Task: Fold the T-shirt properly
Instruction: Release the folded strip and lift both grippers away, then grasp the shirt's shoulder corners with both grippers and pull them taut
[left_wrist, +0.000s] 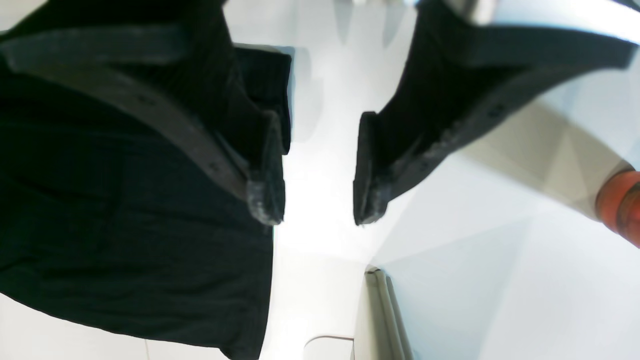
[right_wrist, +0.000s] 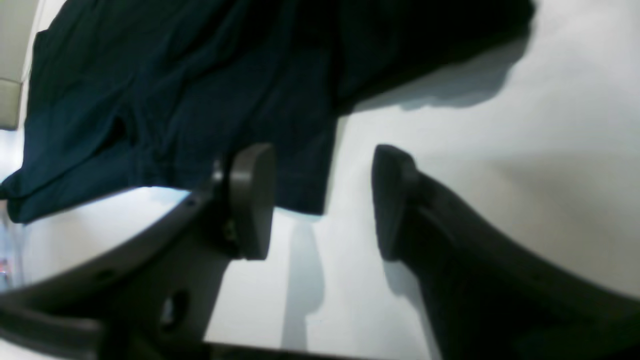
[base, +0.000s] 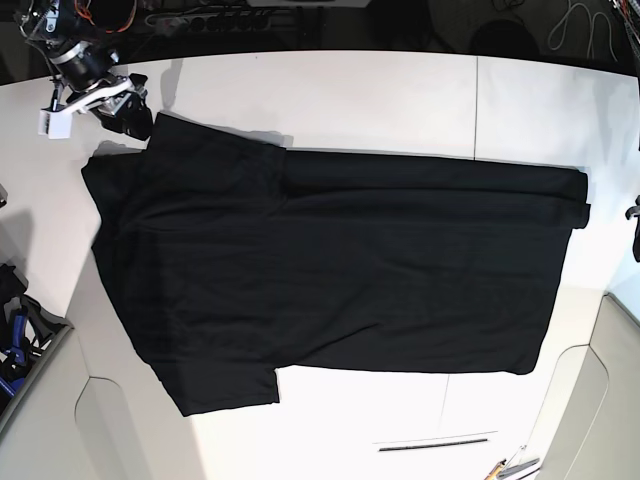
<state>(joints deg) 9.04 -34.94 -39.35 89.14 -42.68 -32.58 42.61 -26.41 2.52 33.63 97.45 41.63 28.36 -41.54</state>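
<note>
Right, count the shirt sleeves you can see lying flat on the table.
2. One sleeve sticks out at the T-shirt's near left corner; the other sleeve lies at the far left, by the right claw.

T-shirt (base: 330, 270) flat on table (base: 400, 95), lengthwise L-R; right arm (base: 95, 85) just behind its far-left corner.

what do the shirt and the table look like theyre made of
T-shirt: looks like soft knit fabric, probably cotton jersey, matte black; it lies limp with shallow wrinkles and a rolled edge along one side. Table: a hard, smooth white surface, possibly laminate or painted board, with a slight sheen; it shows straight panel seams and soft shadows. The exact material can't be confirmed.
</note>
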